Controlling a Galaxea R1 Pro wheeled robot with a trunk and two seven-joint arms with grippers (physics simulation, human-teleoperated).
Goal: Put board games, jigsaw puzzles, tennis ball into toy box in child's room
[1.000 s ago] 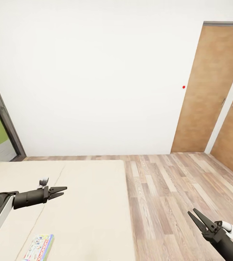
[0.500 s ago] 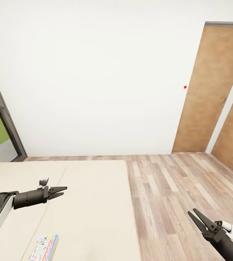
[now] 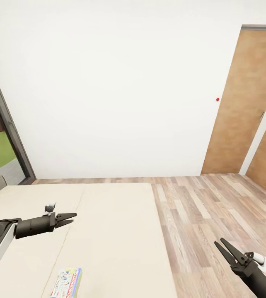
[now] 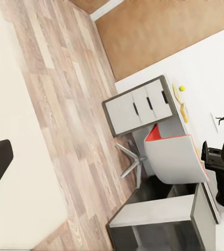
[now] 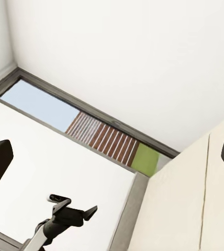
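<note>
We face the bed (image 3: 108, 231), both arms out front and empty. Left tool (image 3: 66, 219) hovers over the mattress, tips parted wide, holding nothing. Right tool (image 3: 226, 250) hangs over the plank floor (image 3: 216, 207), tips spread just as wide, also empty. One board game (image 3: 66, 283) lies flat on the bed at the lower edge of the head view, partly cut off. It sits nearer us than the left tool and just to that tool's right, long axis running roughly away from us. Left arm is clearly the closer; the right is well apart. The tabletop (image 4: 177, 102) with drawers shows only in the left wrist view.
</note>
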